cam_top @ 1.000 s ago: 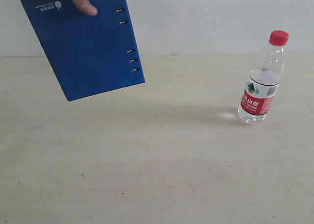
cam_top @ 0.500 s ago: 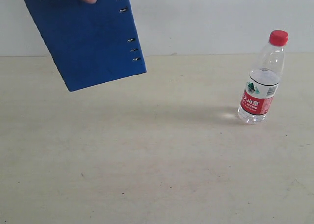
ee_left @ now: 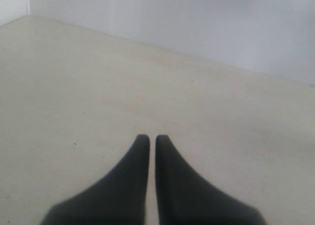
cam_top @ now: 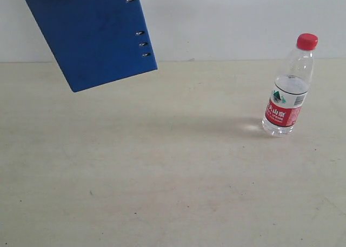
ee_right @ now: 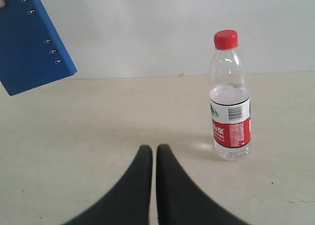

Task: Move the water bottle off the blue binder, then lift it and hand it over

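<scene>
Black left gripper and right gripper sit closed — both empty.

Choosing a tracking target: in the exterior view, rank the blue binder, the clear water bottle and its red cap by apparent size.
Largest: flat deep-blue ring binder, though cropped at the top edge.
Then: small clear plastic water bottle.
Smallest: its red screw cap.

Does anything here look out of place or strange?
Yes. The blue binder is not lying on the table: it hangs tilted in the air, partly cut off by the picture's top edge. The water bottle stands upright apart from it, cap on, nothing spilled.
</scene>
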Controlling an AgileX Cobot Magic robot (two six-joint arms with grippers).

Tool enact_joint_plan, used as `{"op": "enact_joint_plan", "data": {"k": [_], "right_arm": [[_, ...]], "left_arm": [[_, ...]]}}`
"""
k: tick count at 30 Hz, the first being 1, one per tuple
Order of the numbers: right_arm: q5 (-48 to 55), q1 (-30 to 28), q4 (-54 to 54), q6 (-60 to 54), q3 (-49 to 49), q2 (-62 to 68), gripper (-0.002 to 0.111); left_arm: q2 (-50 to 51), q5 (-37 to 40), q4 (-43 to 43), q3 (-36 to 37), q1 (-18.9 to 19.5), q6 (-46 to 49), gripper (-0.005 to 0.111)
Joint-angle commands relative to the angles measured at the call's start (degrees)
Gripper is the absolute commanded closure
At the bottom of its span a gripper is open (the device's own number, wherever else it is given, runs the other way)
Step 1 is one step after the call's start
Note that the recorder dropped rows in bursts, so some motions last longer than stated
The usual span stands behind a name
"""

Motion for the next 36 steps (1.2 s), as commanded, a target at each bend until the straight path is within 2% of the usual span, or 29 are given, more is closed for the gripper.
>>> {"op": "enact_joint_plan", "data": {"k": [1,20,22,26,31,36], "right_arm": [[-0.30,-0.09,-0.23,-0.18,-0.01,-0.27,0.109],[-0.29,-0.98,-0.23,-0.18,-0.01,-0.27,0.109],[-0.29,-4.84,-0.19,-0.18,-0.01,-0.27,0.109],[-2.15,-19.92,2.23,-0.60,-0.01,-0.27,0.109],[-8.81,-34.53,9.19,-9.71,-0.01,-0.27,0.109],[-13.97,-35.50,9.49,-13.17,5.72,-0.27,0.109]], "left_arm": [[-0.14,0.08,0.70,0.02,-2.54,3.01,0.102],[-0.14,-0.02,1.74,0.02,-2.54,3.01,0.102],[-0.14,-0.02,1.74,0.02,-2.54,3.01,0.102],[-0.14,-0.02,1.74,0.02,-2.54,3.01,0.102],[-0.14,-0.02,1.74,0.02,-2.54,3.01,0.102],[-0.14,-0.13,1.85,0.02,-2.54,3.01,0.102]]}}
